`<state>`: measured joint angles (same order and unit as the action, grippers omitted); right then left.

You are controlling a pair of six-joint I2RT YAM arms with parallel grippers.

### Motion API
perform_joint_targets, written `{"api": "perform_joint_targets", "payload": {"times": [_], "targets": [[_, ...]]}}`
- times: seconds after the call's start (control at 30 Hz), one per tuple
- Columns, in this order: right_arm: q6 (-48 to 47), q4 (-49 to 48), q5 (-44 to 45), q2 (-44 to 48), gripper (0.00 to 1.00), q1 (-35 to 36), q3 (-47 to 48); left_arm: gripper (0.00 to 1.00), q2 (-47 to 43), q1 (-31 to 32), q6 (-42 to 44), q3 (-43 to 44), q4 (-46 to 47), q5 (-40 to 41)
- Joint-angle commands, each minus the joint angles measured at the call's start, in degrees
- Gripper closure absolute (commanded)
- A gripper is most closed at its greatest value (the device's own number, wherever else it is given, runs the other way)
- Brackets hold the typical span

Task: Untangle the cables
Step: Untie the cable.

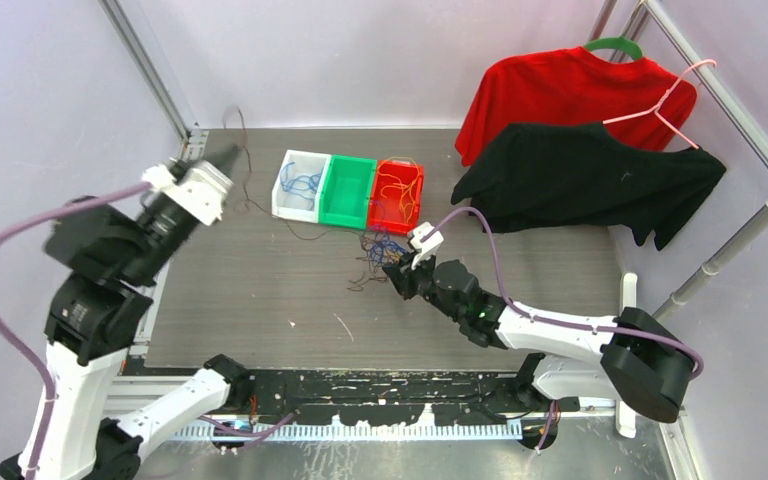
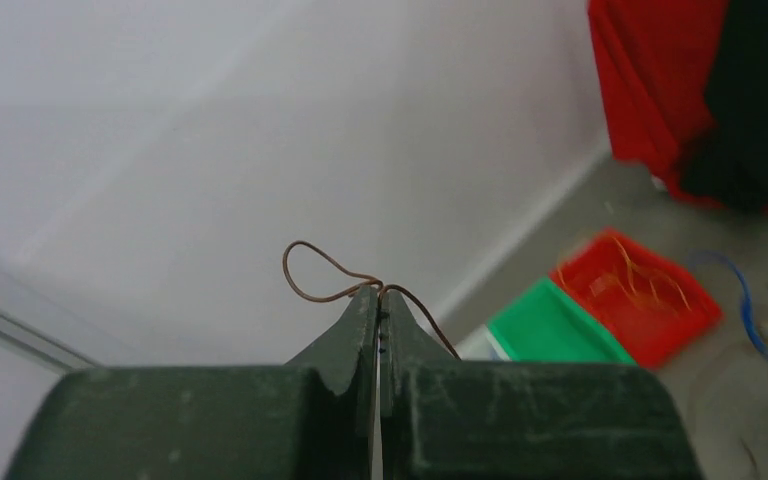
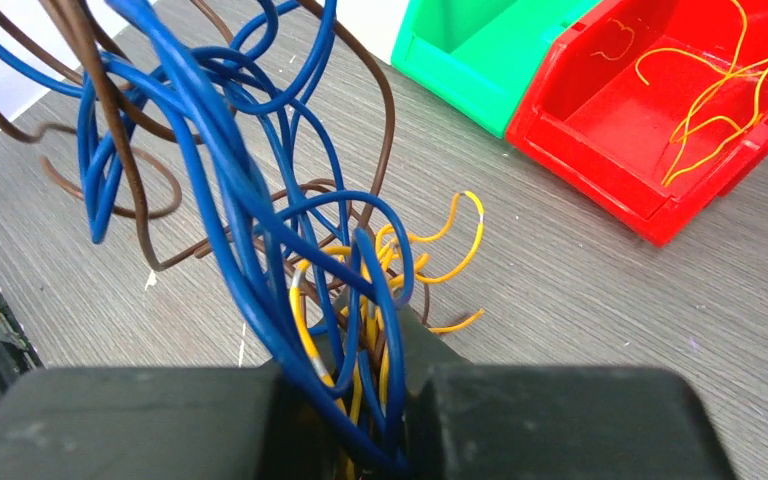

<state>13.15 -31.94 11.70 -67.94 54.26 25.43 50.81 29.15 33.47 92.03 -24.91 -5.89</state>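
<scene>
A clump of cables [image 1: 373,256] is held above the table [image 1: 260,300], just in front of three bins
Nearest, the right gripper [image 3: 360,405] is clamped on the clump's blue and yellow strands, with brown loops spilling beside them. Farther left and raised, the left gripper [image 2: 380,300] has its jaws pressed together on a brown cable [image 2: 310,272]. Beyond are a white bin [image 1: 300,208] holding blue strands, a green bin [image 1: 348,190] and a red bin [image 1: 412,212] holding orange ones. A red shirt [image 1: 560,90] and a black shirt [image 1: 580,180] hang at far right
</scene>
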Motion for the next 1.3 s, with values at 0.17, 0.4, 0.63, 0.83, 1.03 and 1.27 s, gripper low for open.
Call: {"api": "perform_joint_targets", "payload": {"times": [0.17,0.4,0.63,0.83,1.03,1.27], "targets": [[-2.3,6.7,-4.5,5.1,0.99,-0.1,6.1,1.0,-12.9,0.0,-2.7,-25.4,-26.1,-6.4],[-0.9,12.0,-11.0,3.4,0.99,0.0,10.6,0.17,-10.5,0.1,-0.6,-33.5,-33.3,-10.5],[-2.2,14.3,-10.7,2.7,0.99,0.6,12.0,0.1,-3.9,0.1,-10.2,-29.2,-26.5,-25.0],[-2.7,15.6,-11.0,2.3,0.99,1.2,13.6,0.39,2.9,0.1,-17.2,-27.2,-15.2,-29.7],[-2.4,15.7,-11.6,2.2,0.99,1.4,14.5,0.56,7.3,0.0,-20.8,-27.2,-13.5,-34.0],[-1.3,15.3,-12.1,1.9,0.99,1.4,14.4,0.76,6.8,0.0,-20.3,-29.1,-11.0,-32.7]]}}
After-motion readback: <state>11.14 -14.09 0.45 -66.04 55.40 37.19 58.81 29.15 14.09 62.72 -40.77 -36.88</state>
